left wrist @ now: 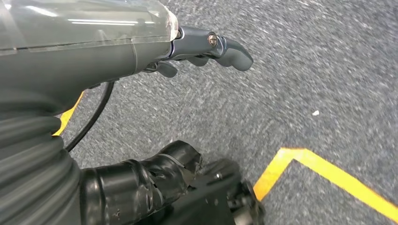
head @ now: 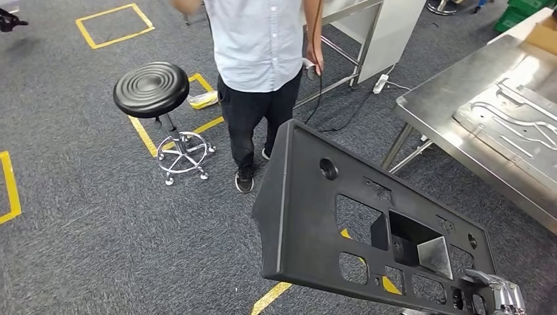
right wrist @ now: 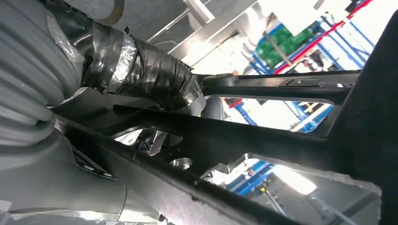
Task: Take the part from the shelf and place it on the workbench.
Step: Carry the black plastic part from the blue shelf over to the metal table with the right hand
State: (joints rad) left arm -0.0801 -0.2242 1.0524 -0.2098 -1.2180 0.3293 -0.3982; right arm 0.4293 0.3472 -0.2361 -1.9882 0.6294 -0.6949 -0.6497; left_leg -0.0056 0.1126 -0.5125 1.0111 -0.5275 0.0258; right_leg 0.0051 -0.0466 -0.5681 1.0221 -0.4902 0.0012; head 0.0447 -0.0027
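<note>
Now you're mid-carry: the steel tabletop (head: 446, 105) sits off to your right with a metal panel (head: 519, 125) already lying on it, and a person (head: 259, 72) stands ahead beside a black stool (head: 151, 88). You've got the big black part (head: 328, 223) tilted up over the carpet, well short of the tabletop, your right hand (head: 496, 292) clamped on its lower corner. Your left hand (left wrist: 206, 47) hangs over the floor, fingers open on nothing, so next comes a turn right, then lowering the part flat without clipping that panel.
</note>
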